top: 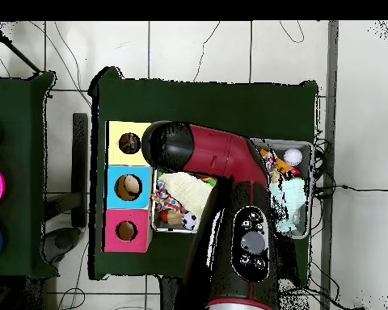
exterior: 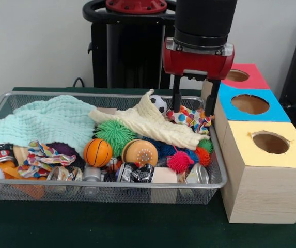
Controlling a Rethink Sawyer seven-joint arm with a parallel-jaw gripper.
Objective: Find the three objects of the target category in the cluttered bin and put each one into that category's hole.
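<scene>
End effector (exterior: 193, 105): fingers spread wide, empty, above right end of wire bin (exterior: 216, 170) | boxes with holes: 3, right of bin: red (exterior: 251, 77), blue (exterior: 251, 106), yellow (exterior: 269, 150) | cloths in bin: 2, mint (exterior: 49, 121), cream (exterior: 155, 126) | basketball (exterior: 97, 152): 1, bin centre front

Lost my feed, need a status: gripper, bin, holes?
Gripper open, empty, over bin's end by the boxes. Cloths cover the clutter. Yellow, blue and red holes unobstructed.

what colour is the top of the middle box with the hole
Blue: the middle box has a blue top, clearest in the front view.
</scene>
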